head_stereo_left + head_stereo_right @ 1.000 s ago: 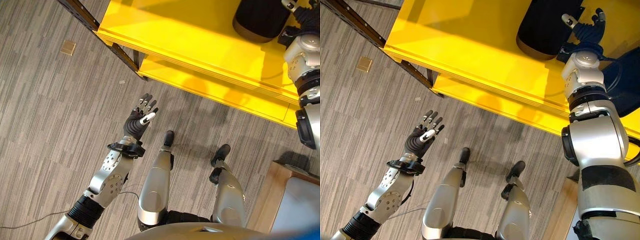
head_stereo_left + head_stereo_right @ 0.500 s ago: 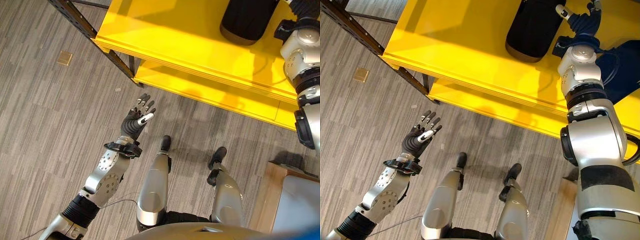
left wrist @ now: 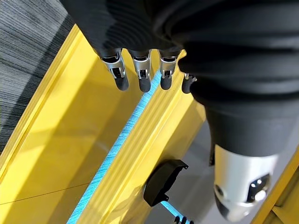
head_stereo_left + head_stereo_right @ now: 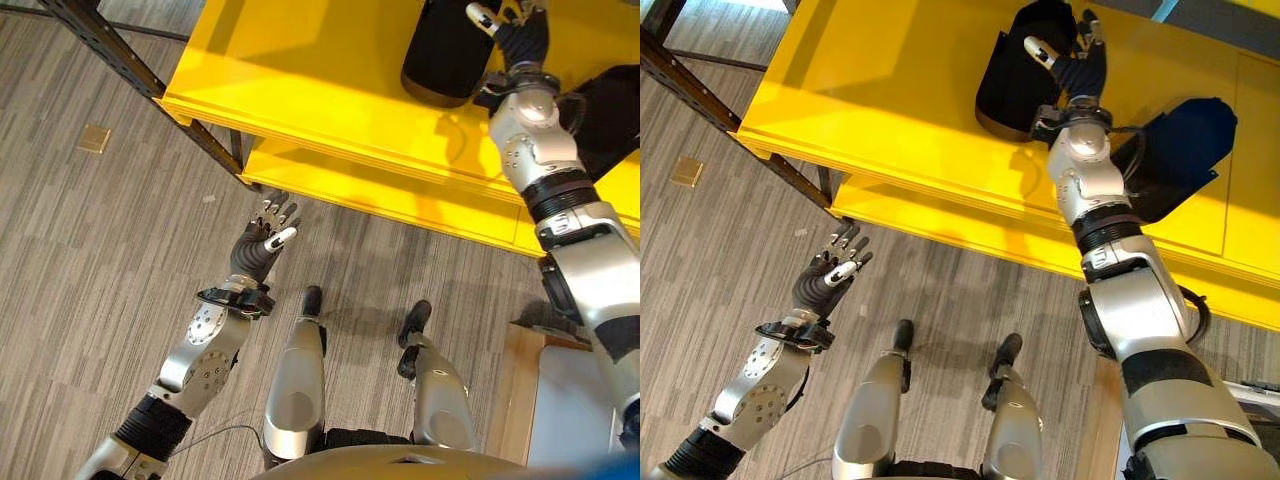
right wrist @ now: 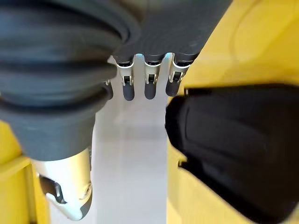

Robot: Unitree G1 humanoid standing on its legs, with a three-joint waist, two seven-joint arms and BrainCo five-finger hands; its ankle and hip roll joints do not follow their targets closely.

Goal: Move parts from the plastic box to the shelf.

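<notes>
hovering right hand [image 4: 1077,70], fingers spread, beside black part [image 4: 1015,75] on shelf [image 4: 890,90]

Both eye views look steeply down from the robot's head, set slightly apart, onto the grey floor [image 4: 90,260] nearby and the yellow shelf [image 4: 890,90] farther off; they share the shelf's front edge and the black parts on it. The left wrist view sits very close behind the left hand [image 3: 140,70], facing along its fingers at the shelf's yellow boards. The right wrist view, equally close, looks past the right hand [image 5: 147,79] at a black part [image 5: 238,158] on the shelf, which the eye views share.
</notes>
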